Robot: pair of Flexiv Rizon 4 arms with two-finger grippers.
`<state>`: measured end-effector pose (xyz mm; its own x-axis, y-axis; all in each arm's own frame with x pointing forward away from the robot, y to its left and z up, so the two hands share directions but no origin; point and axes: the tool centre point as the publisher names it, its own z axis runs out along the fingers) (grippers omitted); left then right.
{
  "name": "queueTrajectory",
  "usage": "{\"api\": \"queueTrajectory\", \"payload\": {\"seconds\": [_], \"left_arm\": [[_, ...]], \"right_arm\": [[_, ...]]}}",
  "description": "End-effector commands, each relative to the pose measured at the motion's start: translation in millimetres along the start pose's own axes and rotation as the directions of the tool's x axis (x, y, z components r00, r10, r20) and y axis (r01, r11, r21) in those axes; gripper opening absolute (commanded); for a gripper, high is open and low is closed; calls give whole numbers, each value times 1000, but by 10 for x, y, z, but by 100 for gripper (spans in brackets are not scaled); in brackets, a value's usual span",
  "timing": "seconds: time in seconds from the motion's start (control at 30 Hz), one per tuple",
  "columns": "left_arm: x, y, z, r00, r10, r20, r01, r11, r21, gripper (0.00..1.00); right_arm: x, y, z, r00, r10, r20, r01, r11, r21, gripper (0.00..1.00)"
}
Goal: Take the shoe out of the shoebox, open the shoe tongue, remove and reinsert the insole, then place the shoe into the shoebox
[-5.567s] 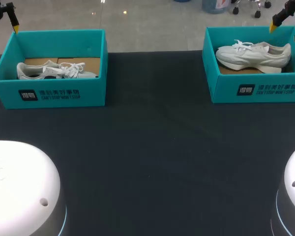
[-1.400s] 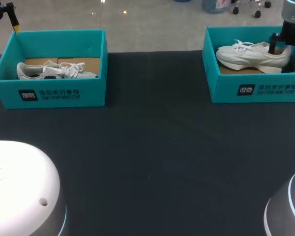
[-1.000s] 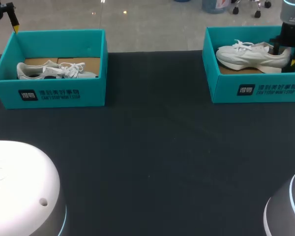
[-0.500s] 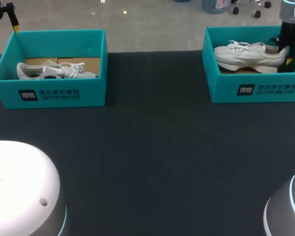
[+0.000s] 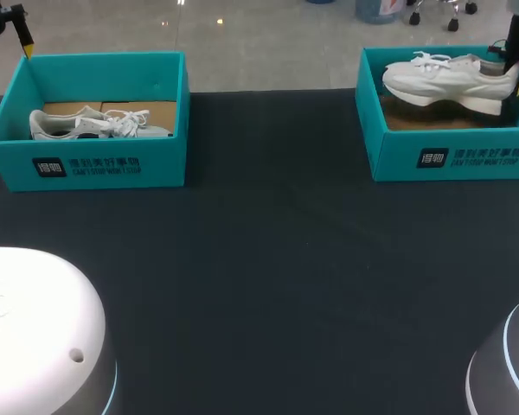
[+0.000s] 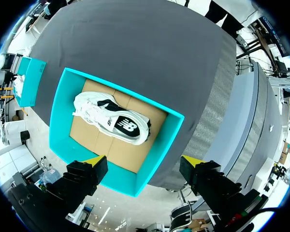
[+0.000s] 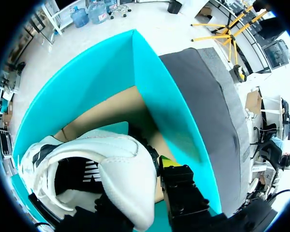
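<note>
1. The right gripper [image 5: 509, 74] is clamped on the heel of the white shoe [image 5: 445, 79]. In the right wrist view the heel collar sits pinched between the fingers of the gripper [image 7: 144, 180]
2. That shoe [image 7: 116, 164] hangs above the right shoebox [image 5: 450, 156], sole off the bottom with bare cardboard showing beneath it. Its toe points toward the table's middle
3. A teal wall of the box [image 7: 174, 111] rises just beside the gripper
4. The left gripper [image 5: 21, 35] hovers over the far corner of the left shoebox [image 5: 95, 164], fingers spread wide with nothing between them
5. From the left wrist, the gripper [image 6: 142, 162] looks straight down into that box [image 6: 63, 116], where the second shoe [image 6: 113, 121] lies on the cardboard
6. Both boxes stand well apart on the dark table [image 5: 268, 285]
</note>
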<state>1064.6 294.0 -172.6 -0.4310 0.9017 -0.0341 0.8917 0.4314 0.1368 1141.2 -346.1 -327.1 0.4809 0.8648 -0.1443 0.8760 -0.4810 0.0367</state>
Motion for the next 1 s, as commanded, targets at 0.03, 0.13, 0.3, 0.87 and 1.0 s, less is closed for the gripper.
{"api": "queueTrajectory", "payload": {"seconds": [0.03, 0.13, 0.3, 0.87, 1.0], "left_arm": [[-1, -6, -2, 1000, 0, -2, 0, 1000, -1, 100], [-1, -6, -2, 1000, 0, -2, 0, 1000, -1, 100], [-1, -6, -2, 1000, 0, -2, 0, 1000, -1, 100], [-1, -6, -2, 1000, 0, -2, 0, 1000, -1, 100], [-1, -6, -2, 1000, 0, -2, 0, 1000, -1, 100]], "right_arm": [[-80, -170, -356, 1000, 8, -5, -8, 999, -33, 0], [-117, -216, -535, 1000, 31, -1, -31, 999, -38, 0], [-174, -282, -811, 997, 80, 13, -79, 995, -56, 0], [-223, -515, -1582, 993, 119, 2, -118, 986, -117, 0], [-218, -568, -1707, 993, 114, -1, -114, 987, -117, 0]]}}
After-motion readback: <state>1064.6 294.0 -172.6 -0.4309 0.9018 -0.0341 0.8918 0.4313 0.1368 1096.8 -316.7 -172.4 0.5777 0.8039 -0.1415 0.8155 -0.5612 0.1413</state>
